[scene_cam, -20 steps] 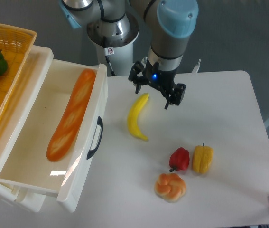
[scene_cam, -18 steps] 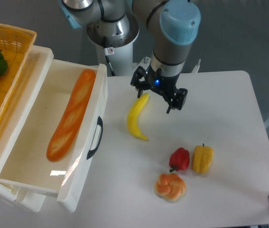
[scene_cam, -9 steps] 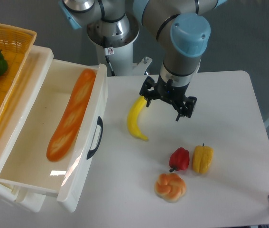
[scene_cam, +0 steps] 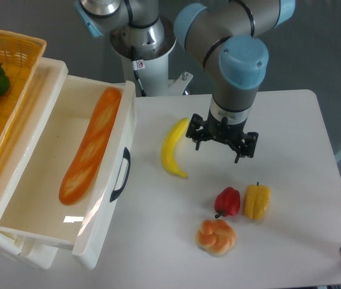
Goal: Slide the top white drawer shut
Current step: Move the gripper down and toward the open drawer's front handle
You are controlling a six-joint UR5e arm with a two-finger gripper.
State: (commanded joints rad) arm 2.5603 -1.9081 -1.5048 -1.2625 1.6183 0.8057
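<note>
The table [scene_cam: 290,120] holds everything here. At its left side the top white drawer [scene_cam: 68,174] stands pulled wide open, its black handle [scene_cam: 121,174] facing the table's middle, and a long loaf of bread [scene_cam: 91,146] lies inside it. A yellow basket [scene_cam: 8,60] sits left of the drawer. Right of the drawer lies a banana [scene_cam: 174,148]; just beyond it the gripper [scene_cam: 221,140] hangs with jaws spread, holding nothing. Farther right and nearer the camera are a red pepper [scene_cam: 228,201], a yellow pepper [scene_cam: 257,201] and a bun [scene_cam: 216,236]

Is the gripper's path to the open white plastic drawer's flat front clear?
Probably yes. The gripper hangs open right of the drawer front; only the yellow banana lies between, low on the table.
</note>
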